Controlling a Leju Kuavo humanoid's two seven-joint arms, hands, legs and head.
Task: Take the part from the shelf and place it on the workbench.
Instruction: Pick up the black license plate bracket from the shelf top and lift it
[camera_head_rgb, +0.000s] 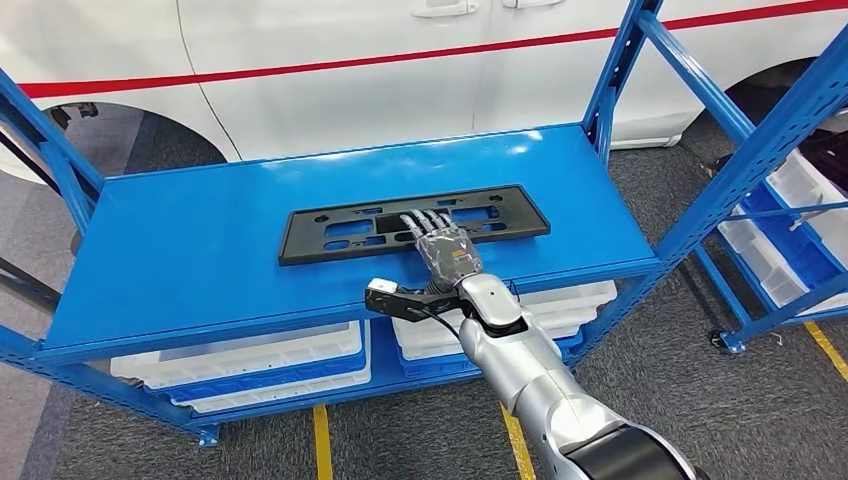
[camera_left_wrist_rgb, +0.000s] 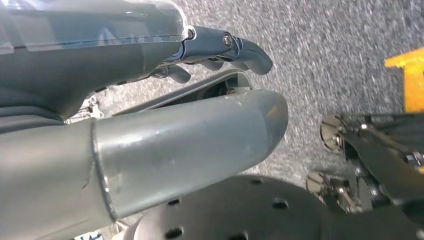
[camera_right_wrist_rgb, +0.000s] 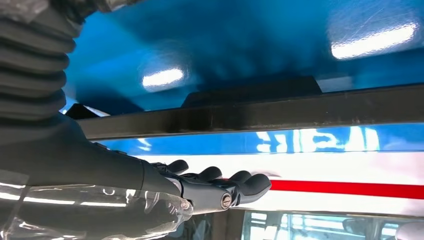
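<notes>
The right robot hand (camera_head_rgb: 443, 245) reaches forward over the front lip of the shelf (camera_head_rgb: 180, 270), fingers stretched flat, lying on the near edge of the part (camera_head_rgb: 330, 232) without closing on it; in the right wrist view the fingers (camera_right_wrist_rgb: 235, 182) are straight and side by side and nothing sits between them and the thumb. The left robot hand (camera_left_wrist_rgb: 165, 55) hangs over the grey floor (camera_left_wrist_rgb: 330, 45), and its fingers are open and nearly straight in that close view. The part is a long, flat black plastic frame with cut-out slots, lying flat at the middle of the blue shelf top, at about 12 o'clock from the robot, its long side running 9 to 3. It looks light and stiff but thin, so it would likely flex if lifted from one end; its smooth face on painted metal should slide easily. The best hold is probably on the near long edge close to the middle, fingers on top and thumb underneath, perhaps after drawing it out over the lip. Below it white bins (camera_head_rgb: 250, 360) sit on a lower tier. At 3 o'clock stands a second blue rack (camera_head_rgb: 770, 130), and beyond, at 12, a white car (camera_head_rgb: 400, 60) with a red stripe. No workbench can be made out here.
</notes>
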